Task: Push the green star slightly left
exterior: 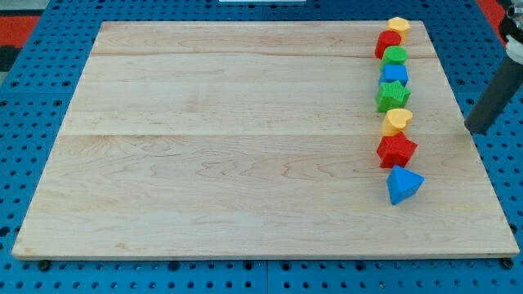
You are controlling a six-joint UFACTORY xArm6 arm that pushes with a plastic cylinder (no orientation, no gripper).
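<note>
The green star lies in a column of blocks near the board's right edge. Above it sit a blue block, a green round block, a red block and a yellow block. Below it sit a yellow block, a red star and a blue triangular block. My tip is at the board's right edge, well right of the green star and slightly lower, touching no block.
The wooden board rests on a blue pegboard table. The dark rod slants up towards the view's right edge.
</note>
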